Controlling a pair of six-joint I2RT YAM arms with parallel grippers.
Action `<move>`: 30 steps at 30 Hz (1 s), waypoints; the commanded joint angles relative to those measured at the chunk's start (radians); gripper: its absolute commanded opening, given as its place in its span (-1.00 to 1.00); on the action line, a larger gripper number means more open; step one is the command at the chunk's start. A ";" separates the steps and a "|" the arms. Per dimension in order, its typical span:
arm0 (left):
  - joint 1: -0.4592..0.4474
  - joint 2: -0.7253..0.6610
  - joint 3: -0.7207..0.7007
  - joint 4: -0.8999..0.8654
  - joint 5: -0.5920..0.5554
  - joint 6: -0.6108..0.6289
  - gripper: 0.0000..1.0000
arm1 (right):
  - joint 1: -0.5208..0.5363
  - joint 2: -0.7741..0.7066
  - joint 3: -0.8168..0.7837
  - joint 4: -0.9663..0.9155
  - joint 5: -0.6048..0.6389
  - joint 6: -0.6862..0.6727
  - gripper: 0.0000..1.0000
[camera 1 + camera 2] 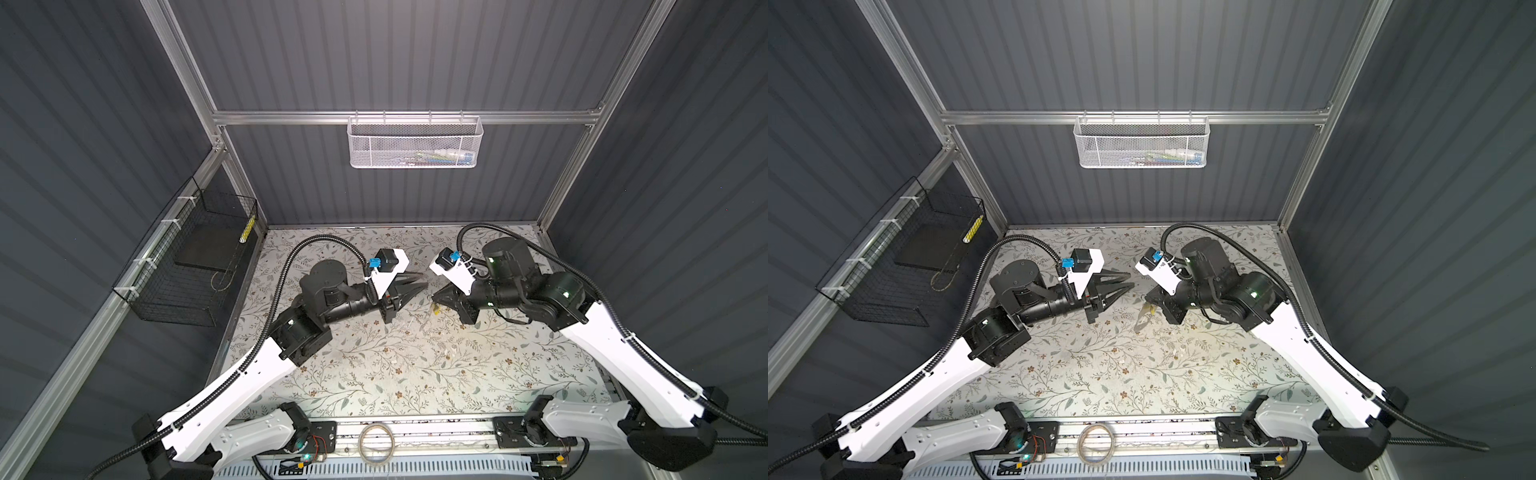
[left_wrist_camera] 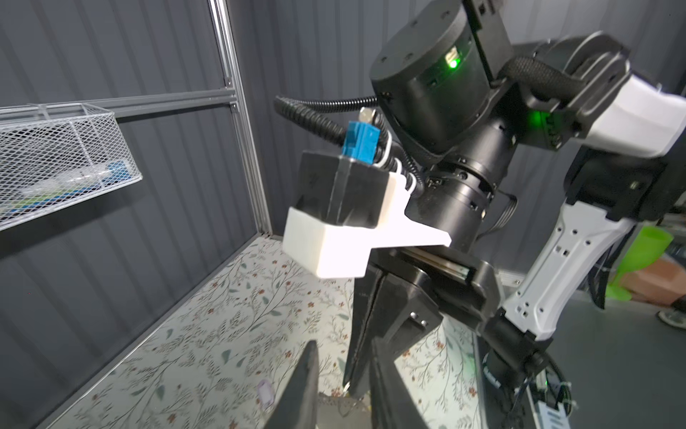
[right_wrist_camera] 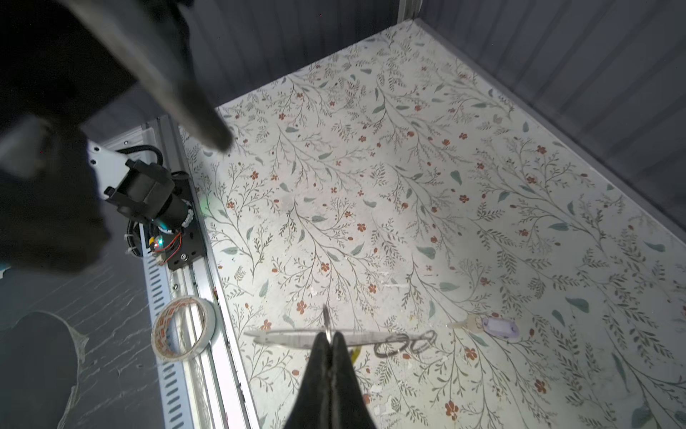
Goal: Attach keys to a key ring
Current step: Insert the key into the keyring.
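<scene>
Wire basket (image 1: 187, 257) hung clear on the left wall, tape roll (image 1: 376, 442) on the front rail. Left gripper (image 1: 1131, 280) was narrowly parted, empty; right gripper (image 3: 328, 343) was clamped on key ring (image 3: 371, 338), yellow key (image 1: 437, 308) just under its tips, lilac key (image 3: 497, 327) loose on table (image 1: 374, 374).

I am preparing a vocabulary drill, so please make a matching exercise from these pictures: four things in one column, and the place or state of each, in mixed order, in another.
1 lilac key
2 tape roll
3 white mesh basket
4 left pincer

A hangs on the back rail
B open, holding nothing
C lies flat on the flowered table
D rests on the front rail

Pairs: 1-C, 2-D, 3-A, 4-B
</scene>
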 commanded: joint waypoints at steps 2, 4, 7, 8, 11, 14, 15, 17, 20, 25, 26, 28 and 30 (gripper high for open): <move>-0.007 0.023 0.052 -0.261 -0.029 0.166 -0.56 | -0.010 0.021 0.072 -0.084 -0.094 -0.081 -1.00; -0.006 0.018 0.052 -0.274 -0.026 0.189 -0.57 | -0.015 0.029 0.082 -0.087 -0.121 -0.093 -1.00; -0.007 0.009 0.037 -0.263 -0.015 0.205 -0.58 | -0.017 0.037 0.086 -0.084 -0.153 -0.106 -1.00; -0.007 0.008 0.034 -0.259 -0.010 0.208 -0.57 | -0.015 0.038 0.086 -0.081 -0.163 -0.109 -1.00; -0.007 0.012 0.033 -0.252 0.012 0.211 -0.57 | -0.017 0.033 0.083 -0.069 -0.180 -0.110 -1.00; -0.008 0.023 0.034 -0.240 0.049 0.208 -0.57 | -0.018 0.033 0.083 -0.062 -0.188 -0.113 -1.00; -0.007 0.031 0.038 -0.241 0.063 0.205 -0.57 | -0.018 0.034 0.082 -0.059 -0.191 -0.113 -1.00; -0.008 0.046 0.043 -0.248 0.087 0.199 -0.57 | -0.018 0.032 0.083 -0.057 -0.194 -0.113 -1.00; -0.008 0.058 0.047 -0.253 0.112 0.191 -0.57 | -0.018 0.029 0.080 -0.050 -0.195 -0.113 -1.00; -0.007 0.061 0.050 -0.268 0.118 0.189 -0.57 | -0.018 0.018 0.074 -0.039 -0.192 -0.111 -1.00; -0.007 0.063 0.048 -0.270 0.120 0.188 -0.57 | -0.019 0.016 0.071 -0.036 -0.192 -0.111 -1.00; -0.007 0.066 0.049 -0.268 0.127 0.184 -0.56 | -0.019 0.016 0.072 -0.033 -0.192 -0.111 -1.00; -0.007 0.073 0.054 -0.274 0.136 0.183 -0.57 | -0.020 0.014 0.070 -0.029 -0.192 -0.111 -1.00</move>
